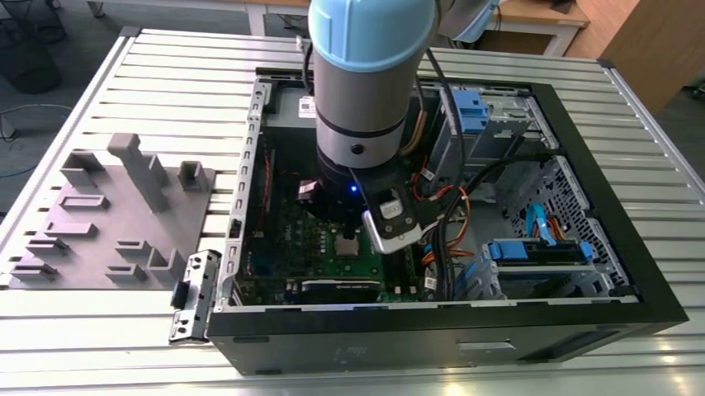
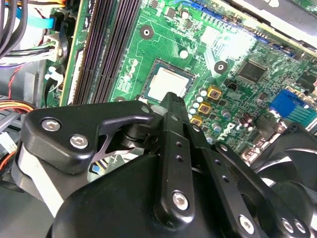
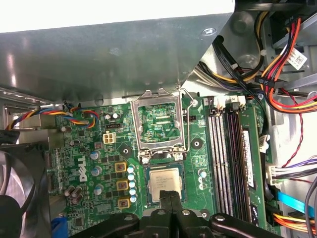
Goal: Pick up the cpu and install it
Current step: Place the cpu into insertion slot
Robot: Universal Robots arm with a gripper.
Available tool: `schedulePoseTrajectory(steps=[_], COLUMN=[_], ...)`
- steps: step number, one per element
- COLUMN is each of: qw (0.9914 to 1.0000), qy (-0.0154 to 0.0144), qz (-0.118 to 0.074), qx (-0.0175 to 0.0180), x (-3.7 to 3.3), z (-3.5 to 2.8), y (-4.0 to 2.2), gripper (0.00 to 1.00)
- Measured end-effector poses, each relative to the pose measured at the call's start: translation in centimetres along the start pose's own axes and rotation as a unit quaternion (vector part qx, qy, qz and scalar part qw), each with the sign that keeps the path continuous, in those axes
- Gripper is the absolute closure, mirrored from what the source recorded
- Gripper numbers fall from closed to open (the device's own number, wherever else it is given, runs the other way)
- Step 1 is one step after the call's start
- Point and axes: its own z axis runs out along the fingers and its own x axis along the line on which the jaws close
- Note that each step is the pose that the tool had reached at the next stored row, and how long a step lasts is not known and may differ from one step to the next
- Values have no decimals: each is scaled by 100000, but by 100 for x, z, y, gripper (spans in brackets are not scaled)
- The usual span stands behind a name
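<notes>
The cpu (image 3: pixel 163 182) is a small silvery square lying flat in its socket on the green motherboard (image 3: pixel 99 148). In the second wrist view the cpu (image 2: pixel 169 85) sits just beyond my black fingertips. My gripper (image 3: pixel 171 197) hangs right over the near edge of the cpu, its two fingers pressed together with nothing between them. The silver socket frame (image 3: pixel 135 126) stands flipped open just past the cpu. In the exterior view my gripper (image 1: pixel 348 234) reaches down into the open computer case (image 1: pixel 595 247), with the cpu (image 1: pixel 348 247) directly below it.
Dark memory slots (image 3: pixel 228 148) run beside the socket. A black fan (image 3: pixel 20 193) sits on the other side. Bundles of coloured cables (image 3: pixel 277 74) and blue drive brackets (image 1: pixel 540 247) crowd the case. A grey fixture block (image 1: pixel 111 214) lies on the slatted table at the exterior view's left.
</notes>
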Motion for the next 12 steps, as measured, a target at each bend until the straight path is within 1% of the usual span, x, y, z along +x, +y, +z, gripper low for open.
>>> schedulePoseTrajectory(steps=[12], qw=[100000], qy=[6], qz=[-3], qx=[19], x=[2], z=[37], y=[-4], gripper=[89])
